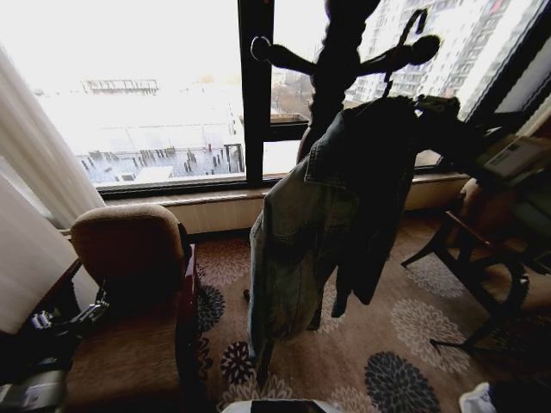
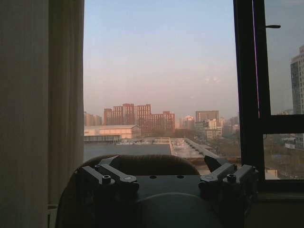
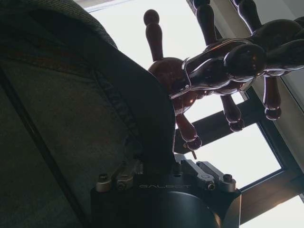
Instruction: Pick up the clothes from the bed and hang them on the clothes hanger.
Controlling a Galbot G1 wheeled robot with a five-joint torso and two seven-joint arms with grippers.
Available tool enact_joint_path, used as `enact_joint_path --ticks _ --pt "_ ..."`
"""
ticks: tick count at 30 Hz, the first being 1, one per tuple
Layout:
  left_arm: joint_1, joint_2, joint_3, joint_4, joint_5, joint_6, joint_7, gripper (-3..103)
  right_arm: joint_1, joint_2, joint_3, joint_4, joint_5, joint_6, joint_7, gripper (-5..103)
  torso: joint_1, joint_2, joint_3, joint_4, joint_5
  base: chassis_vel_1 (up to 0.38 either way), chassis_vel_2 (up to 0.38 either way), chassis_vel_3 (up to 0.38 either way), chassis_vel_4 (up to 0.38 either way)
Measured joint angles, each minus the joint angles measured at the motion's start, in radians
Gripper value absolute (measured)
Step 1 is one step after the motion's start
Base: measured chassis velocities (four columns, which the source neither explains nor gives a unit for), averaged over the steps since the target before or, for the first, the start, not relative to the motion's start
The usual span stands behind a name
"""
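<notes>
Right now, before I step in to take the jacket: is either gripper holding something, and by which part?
The right gripper is shut on the denim jacket, at its shoulder edge near the coat stand. The left gripper is open, holding nothing.

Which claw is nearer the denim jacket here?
Right. The right claw is up against the denim jacket by the coat stand; the left claw sits apart, beside the armchair.

Denim jacket [image 1: 318,232] on hanger [image 1: 405,47], hook held above coat-stand peg [image 1: 405,56], armchair [image 1: 129,249] left, window [image 1: 155,95] behind, patterned carpet [image 1: 405,344].
</notes>
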Motion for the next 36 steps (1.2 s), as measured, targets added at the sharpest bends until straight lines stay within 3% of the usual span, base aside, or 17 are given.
enact_joint_path --ticks 18,23,32,36 --pt "0.000 0.000 0.000 0.000 0.000 0.000 0.000 100 -0.042 0.056 -0.006 0.030 -0.022 -0.023 0.039 27 0.000 0.000 0.000 0.0001 0.0001 0.000 0.000 0.000 0.000" --pt "0.000 0.000 0.000 0.000 0.000 0.000 0.000 100 -0.120 0.070 0.068 0.046 -0.033 -0.026 0.041 27 0.000 0.000 0.000 0.0001 0.0002 0.000 0.000 0.000 0.000" --pt "0.000 0.000 0.000 0.000 0.000 0.000 0.000 100 -0.423 0.137 0.328 0.074 -0.095 -0.002 0.035 27 0.000 0.000 0.000 0.0000 -0.0005 0.000 0.000 0.000 0.000" --pt "0.000 0.000 0.000 0.000 0.000 0.000 0.000 100 -0.440 0.142 0.339 0.077 -0.100 -0.001 0.034 27 0.000 0.001 -0.001 0.0000 -0.0004 0.000 0.000 0.000 0.000"
